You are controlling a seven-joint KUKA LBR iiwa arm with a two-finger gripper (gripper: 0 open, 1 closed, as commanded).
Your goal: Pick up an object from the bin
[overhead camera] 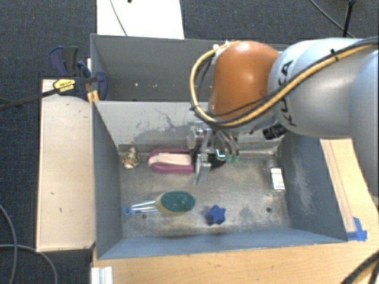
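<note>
The hand (pixel 201 168) hangs from the wrist under a smooth, rounded orange cover (pixel 243 78) looped with black and yellow cables. Its grey metal end points down near the back of the bin (pixel 112 176). Whether it is open or closed cannot be told, and nothing can be seen in its hold.

Its tip sits right at the right end of a pink and purple oblong thing (pixel 170 161). This is a rounded, glossy plastic piece, pale pink on top and darker purple below, lying lengthwise along the foot of the back wall. Whether the two touch is unclear. Just right of the hand, a small teal bit (pixel 230 156) shows under the wrist; its shape is hard to make out.

Farther right lies a small white rectangular block (pixel 277 179), apart from the rest. Toward the front, a flat dark green disc (pixel 177 202) on a yellowish rim joins a clear handle tipped with blue. Near it on the right sits a lumpy, star-like blue piece (pixel 215 214). At the far left of the back wall stands a small shiny brass fitting (pixel 129 157). The bin's floor is dull grey metal, scuffed and speckled.
</note>
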